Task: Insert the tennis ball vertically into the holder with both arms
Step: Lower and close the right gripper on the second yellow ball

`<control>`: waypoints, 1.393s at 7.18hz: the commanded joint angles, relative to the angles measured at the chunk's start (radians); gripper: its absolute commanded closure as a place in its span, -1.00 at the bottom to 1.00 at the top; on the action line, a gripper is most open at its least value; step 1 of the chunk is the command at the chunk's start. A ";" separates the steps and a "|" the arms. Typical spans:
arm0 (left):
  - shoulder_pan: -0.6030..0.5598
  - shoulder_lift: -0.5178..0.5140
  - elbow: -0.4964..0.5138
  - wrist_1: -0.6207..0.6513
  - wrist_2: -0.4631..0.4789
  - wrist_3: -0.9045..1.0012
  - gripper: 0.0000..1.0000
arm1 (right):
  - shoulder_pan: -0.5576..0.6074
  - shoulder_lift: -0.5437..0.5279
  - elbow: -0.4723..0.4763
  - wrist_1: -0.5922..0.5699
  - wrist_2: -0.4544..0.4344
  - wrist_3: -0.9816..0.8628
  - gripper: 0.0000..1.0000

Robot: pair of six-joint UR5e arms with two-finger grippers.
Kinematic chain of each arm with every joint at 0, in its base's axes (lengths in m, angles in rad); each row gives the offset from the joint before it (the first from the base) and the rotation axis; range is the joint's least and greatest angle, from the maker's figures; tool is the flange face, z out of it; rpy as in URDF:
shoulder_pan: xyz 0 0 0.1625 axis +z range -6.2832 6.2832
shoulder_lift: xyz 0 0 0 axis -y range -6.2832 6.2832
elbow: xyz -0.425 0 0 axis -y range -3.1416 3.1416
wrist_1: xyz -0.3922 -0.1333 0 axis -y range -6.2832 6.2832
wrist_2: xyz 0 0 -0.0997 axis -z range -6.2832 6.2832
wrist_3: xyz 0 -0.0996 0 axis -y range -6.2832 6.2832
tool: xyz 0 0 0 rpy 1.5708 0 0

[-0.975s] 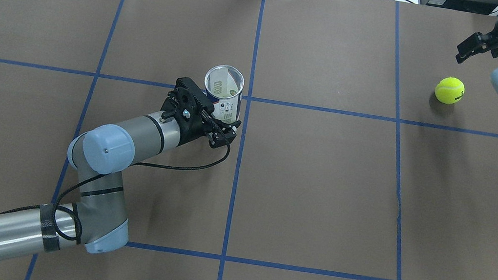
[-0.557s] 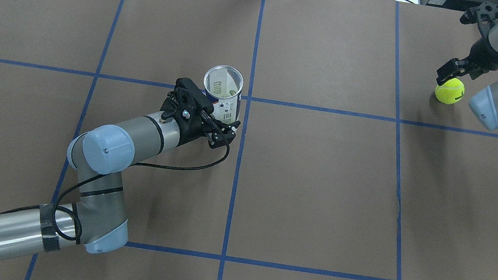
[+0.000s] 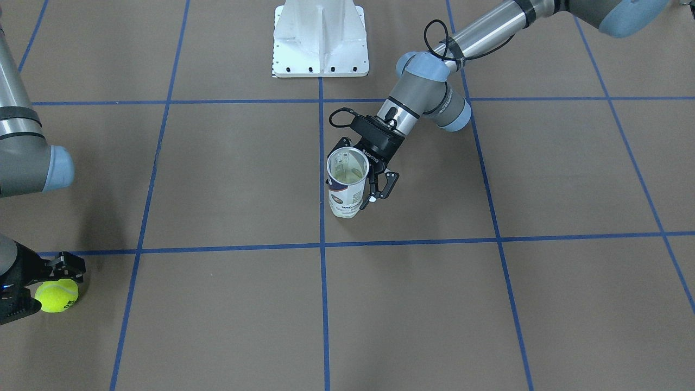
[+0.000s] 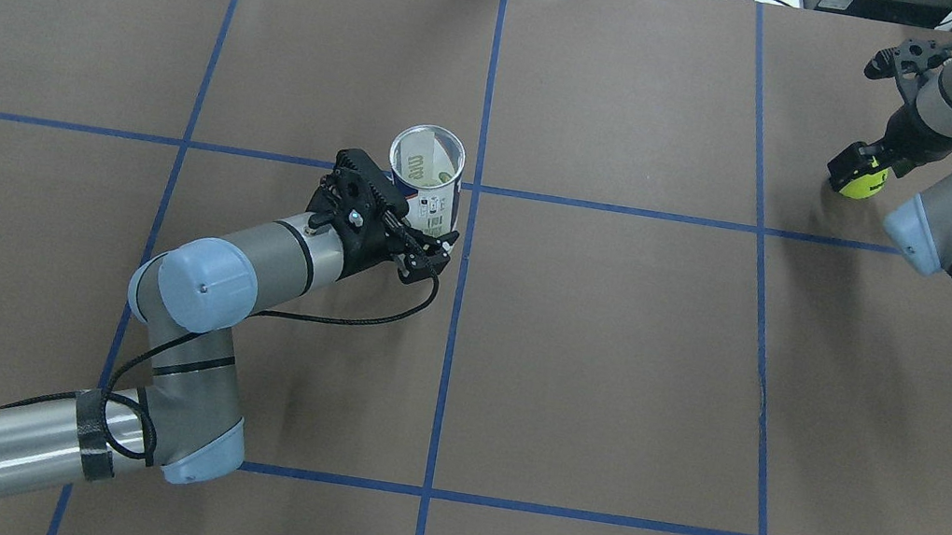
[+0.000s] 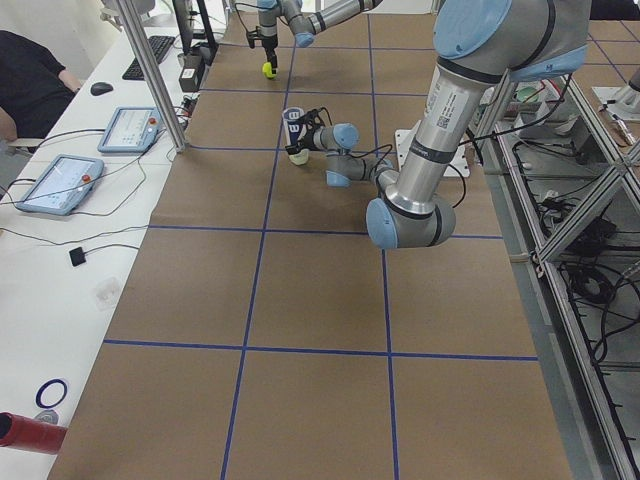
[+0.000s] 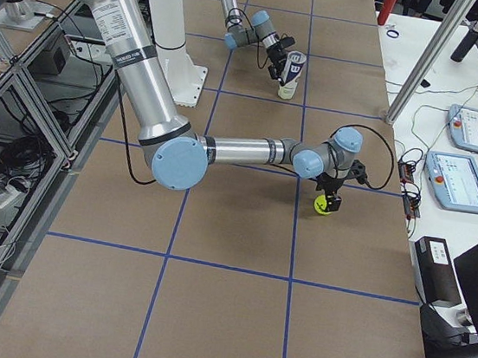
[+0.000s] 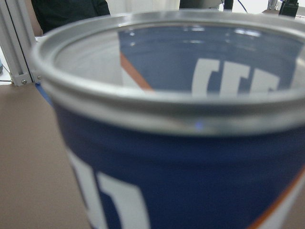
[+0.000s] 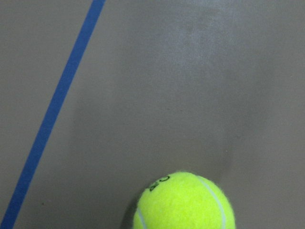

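Observation:
The holder [image 4: 427, 168], a clear can with a white and navy label, stands upright near the table's middle with its open mouth up; it also shows in the front view [image 3: 346, 187]. My left gripper [image 4: 431, 240] is open around its body from the side. In the left wrist view the can's rim [image 7: 162, 109] fills the frame. The yellow tennis ball [image 4: 869, 185] rests on the table at the far right. My right gripper [image 4: 863, 172] is down over it, open, with a finger on either side [image 3: 68, 267]. The ball [image 8: 185, 202] shows at the bottom of the right wrist view.
The white metal pedestal [image 3: 320, 38] stands at the robot's edge of the table, in line with the middle. Blue tape lines [image 4: 450, 349] mark a grid on the brown table. Tablets [image 6: 468, 128] lie on a side bench beyond the far edge.
My right gripper has come down from above and behind the ball to straddle it. The ball, the holder and the left arm have not moved.

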 commanded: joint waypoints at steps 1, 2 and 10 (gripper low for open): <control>0.000 0.000 -0.001 0.000 0.000 0.000 -0.98 | -0.005 0.004 -0.021 0.000 -0.010 0.000 -0.98; 0.000 0.000 -0.001 0.000 0.000 0.000 -0.98 | -0.009 0.013 -0.025 0.000 -0.022 0.000 -0.98; 0.000 -0.002 -0.001 0.000 0.000 0.002 -0.98 | 0.033 0.096 -0.039 -0.003 0.012 -0.002 1.00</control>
